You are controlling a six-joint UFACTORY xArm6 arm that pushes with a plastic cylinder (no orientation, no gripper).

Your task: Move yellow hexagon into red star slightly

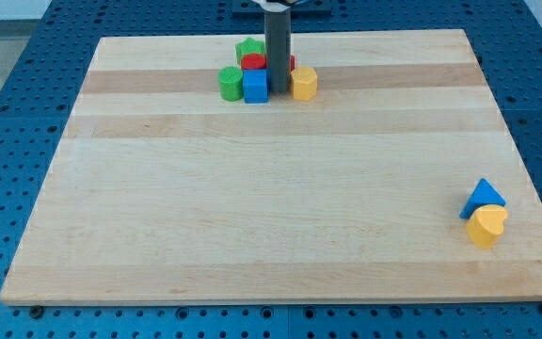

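Observation:
The yellow hexagon [304,83] stands near the view's top centre of the wooden board. My tip [278,91] is just to its left, between it and the blue cube [256,85]. A red block [255,62] with a round top sits behind the blue cube, partly hidden by the rod; a bit of red also shows right of the rod [291,63]. A green block [230,83] is left of the blue cube and another green block [248,48] is at the back.
A blue triangle [484,197] and a yellow heart-shaped block [486,226] touch each other near the board's right edge at the view's lower right. The board [271,207] lies on a blue perforated table.

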